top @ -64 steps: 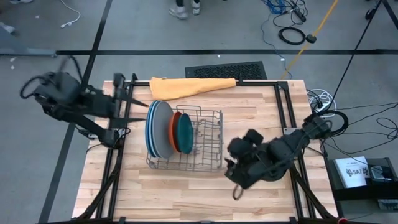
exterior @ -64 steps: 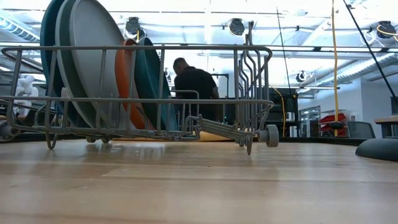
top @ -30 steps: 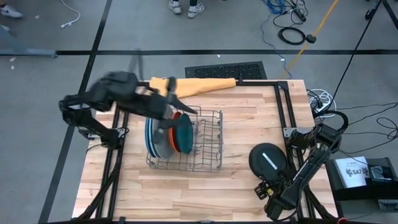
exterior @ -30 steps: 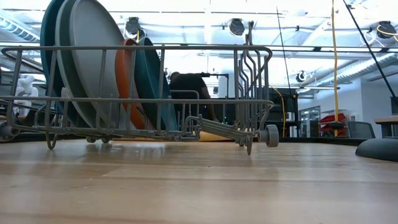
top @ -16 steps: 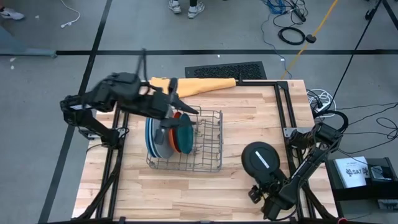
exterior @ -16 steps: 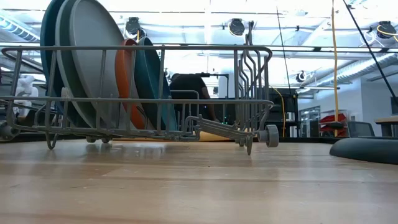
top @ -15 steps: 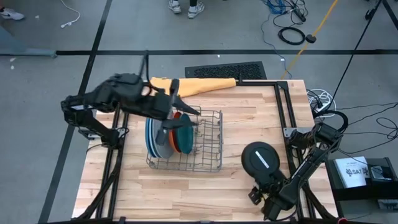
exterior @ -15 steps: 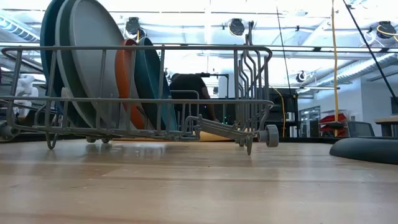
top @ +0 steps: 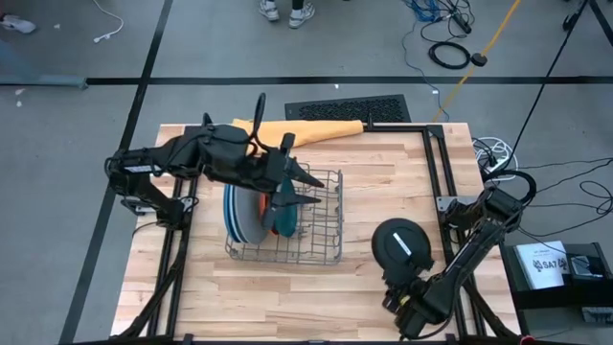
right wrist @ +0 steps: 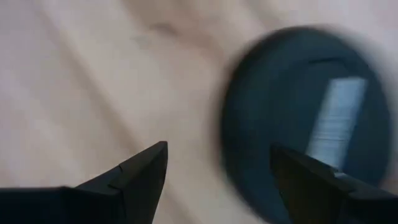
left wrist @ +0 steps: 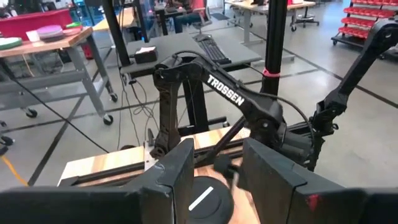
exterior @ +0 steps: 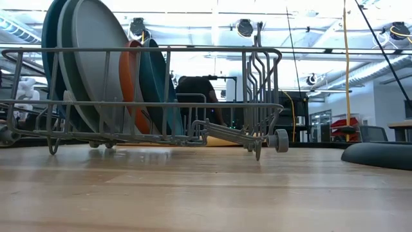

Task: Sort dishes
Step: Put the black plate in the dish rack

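Your left gripper [top: 308, 187] hung parted and empty over the teal plate [top: 284, 216]; holding it high there seemed wisest.

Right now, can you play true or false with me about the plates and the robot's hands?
1. The black plate lies flat on the table. True.
2. The orange plate stands upright in the rack. True.
3. The right hand is squeezing the black plate. False: it is open and holds nothing, with the plate lying just ahead of it.
4. The left hand is over the rack. True.
5. The orange cloth is inside the rack. False: it lies on the table's far edge, behind the rack.
6. The teal plate lies next to the black one. False: it stands in the rack beside the orange plate.
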{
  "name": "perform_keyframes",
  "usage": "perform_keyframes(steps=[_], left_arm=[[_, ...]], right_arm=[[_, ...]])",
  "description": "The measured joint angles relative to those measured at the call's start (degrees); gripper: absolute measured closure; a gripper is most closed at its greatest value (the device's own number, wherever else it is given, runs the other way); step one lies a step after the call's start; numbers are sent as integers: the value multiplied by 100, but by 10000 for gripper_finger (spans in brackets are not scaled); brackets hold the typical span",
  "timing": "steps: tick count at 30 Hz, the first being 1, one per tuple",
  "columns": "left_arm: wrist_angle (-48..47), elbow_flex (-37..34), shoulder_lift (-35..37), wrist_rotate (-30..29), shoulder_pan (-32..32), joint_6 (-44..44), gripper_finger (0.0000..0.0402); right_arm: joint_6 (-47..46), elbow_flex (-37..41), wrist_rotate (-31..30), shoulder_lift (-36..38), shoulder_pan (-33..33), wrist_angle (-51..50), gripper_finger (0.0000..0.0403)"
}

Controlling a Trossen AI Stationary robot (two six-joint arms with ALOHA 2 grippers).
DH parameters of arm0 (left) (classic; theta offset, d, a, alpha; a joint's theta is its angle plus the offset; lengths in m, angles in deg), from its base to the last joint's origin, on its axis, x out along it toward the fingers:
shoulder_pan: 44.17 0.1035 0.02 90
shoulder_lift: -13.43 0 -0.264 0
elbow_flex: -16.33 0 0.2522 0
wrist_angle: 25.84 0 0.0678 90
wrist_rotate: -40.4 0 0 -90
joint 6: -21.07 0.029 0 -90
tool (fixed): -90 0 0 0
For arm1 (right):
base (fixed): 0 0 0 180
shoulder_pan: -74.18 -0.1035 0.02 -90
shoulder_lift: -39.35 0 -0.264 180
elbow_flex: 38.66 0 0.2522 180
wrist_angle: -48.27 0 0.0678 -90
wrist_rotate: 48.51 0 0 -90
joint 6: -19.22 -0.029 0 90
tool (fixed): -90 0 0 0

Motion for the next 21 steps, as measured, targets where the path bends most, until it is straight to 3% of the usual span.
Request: perform_keyframes(steps=[2,5,10,14,21], left_arm=[[14,0,0,-37,0,-34,263],[144,0,-2,-59,0,-138,263],[175,0,0,-60,0,-140,263],[250,0,0,-61,0,-146,263],[241,0,0,-61,0,-147,263]], right_arm=[[126,-281,-8,12,-15,-861,131],[690,-332,214,40,-42,-1303,139],[1400,165,615,159,-75,-1123,177],[1777,675,617,496,-87,-300,202],[1798,1399,633,1360,-58,109,200]])
